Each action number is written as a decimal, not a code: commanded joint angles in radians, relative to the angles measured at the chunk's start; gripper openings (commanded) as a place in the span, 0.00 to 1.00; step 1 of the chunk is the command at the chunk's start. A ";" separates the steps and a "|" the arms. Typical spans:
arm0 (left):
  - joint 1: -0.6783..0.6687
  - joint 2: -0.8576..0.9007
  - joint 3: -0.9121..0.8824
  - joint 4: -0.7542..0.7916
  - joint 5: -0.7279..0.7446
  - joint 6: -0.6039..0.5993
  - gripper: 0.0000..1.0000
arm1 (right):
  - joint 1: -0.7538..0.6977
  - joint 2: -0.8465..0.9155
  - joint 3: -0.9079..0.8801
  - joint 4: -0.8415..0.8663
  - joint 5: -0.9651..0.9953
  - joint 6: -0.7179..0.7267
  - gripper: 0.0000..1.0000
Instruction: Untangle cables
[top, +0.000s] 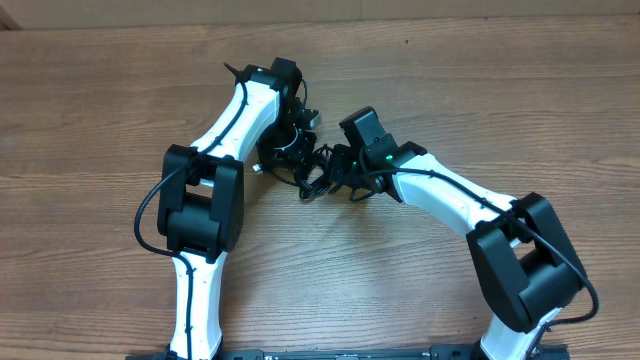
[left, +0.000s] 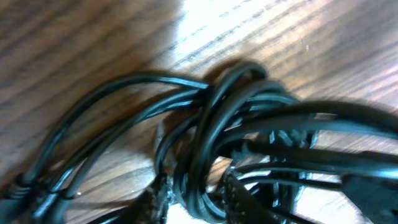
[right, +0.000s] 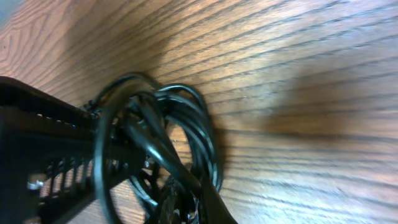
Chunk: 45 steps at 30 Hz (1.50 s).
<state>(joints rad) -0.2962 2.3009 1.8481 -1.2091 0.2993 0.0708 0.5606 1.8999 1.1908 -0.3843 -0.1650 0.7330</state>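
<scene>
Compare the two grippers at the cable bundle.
The right gripper is shut; whether the left gripper is open or shut cannot be told. The left gripper meets the cables from the left, the right gripper from the right. A green light shows near the right gripper, none near the left gripper. Both sit at the tangle on the table.

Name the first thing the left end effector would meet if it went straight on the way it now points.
Most likely the cables: their knot fills the left wrist view, lying close ahead on the table. Overhead, the left end effector points down at that bundle. Depth is unclear; it may touch them.
</scene>
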 joint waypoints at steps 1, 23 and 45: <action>0.017 -0.006 0.006 0.014 0.072 -0.030 0.19 | 0.021 0.043 -0.001 0.025 0.012 0.000 0.04; 0.002 0.003 -0.216 0.169 0.049 -0.185 0.04 | -0.036 0.053 0.000 0.002 -0.189 -0.035 0.39; 0.054 0.003 -0.217 0.271 0.127 -0.345 0.04 | 0.044 0.053 0.000 -0.031 -0.149 0.090 0.31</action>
<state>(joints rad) -0.2466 2.2532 1.6588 -0.9371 0.4740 -0.2417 0.5812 1.9446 1.1908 -0.4290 -0.4534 0.7116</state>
